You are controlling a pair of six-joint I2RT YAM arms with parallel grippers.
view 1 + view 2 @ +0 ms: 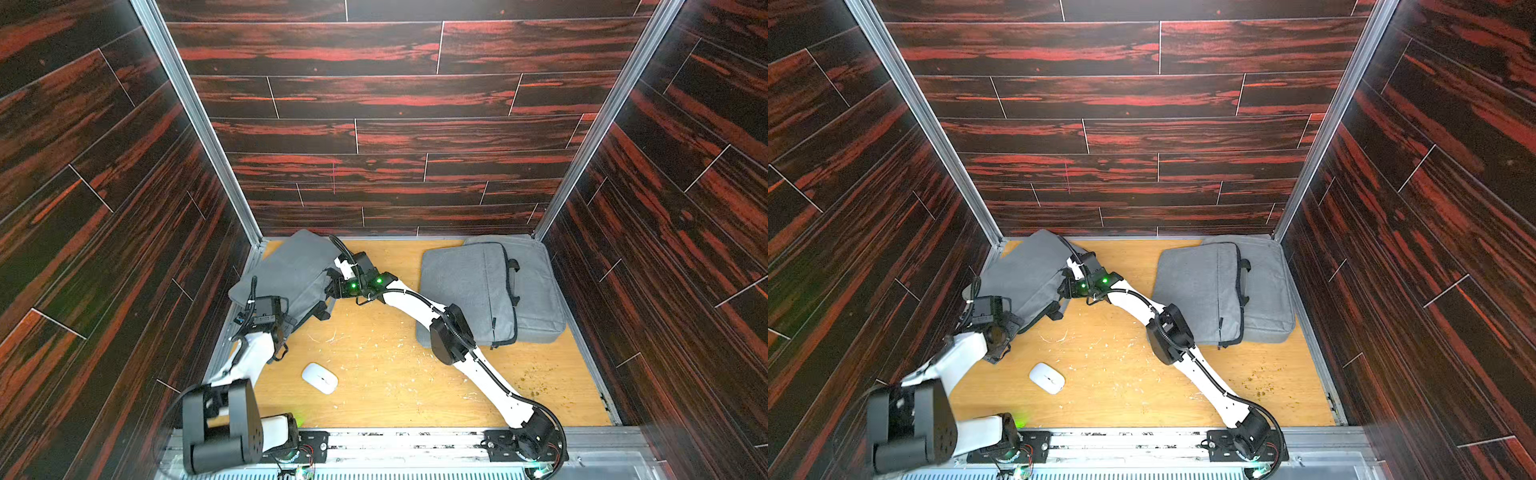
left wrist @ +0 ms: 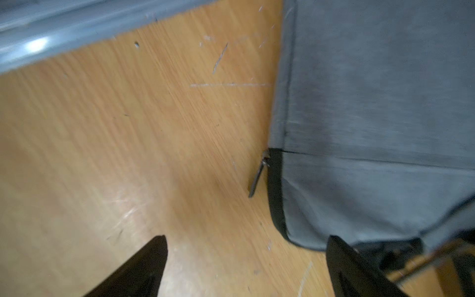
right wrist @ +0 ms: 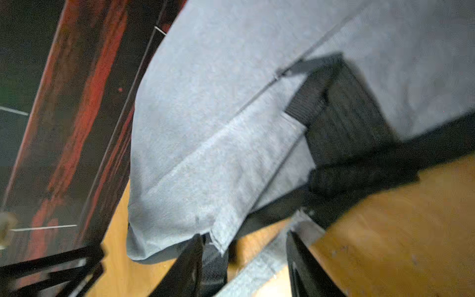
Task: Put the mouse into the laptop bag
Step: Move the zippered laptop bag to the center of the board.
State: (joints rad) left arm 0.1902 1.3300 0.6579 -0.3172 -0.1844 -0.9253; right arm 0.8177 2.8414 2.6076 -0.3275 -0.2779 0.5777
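Beside the laptop bag (image 1: 291,270), my left pincer (image 2: 246,237) gapes empty near the zipper pull (image 2: 258,177); I should close squarely on it. My right pincer's (image 3: 243,234) hold is unclear.

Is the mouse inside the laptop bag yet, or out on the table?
Out. The white mouse lies on the bare wooden table, apart from the nearest grey laptop bag.
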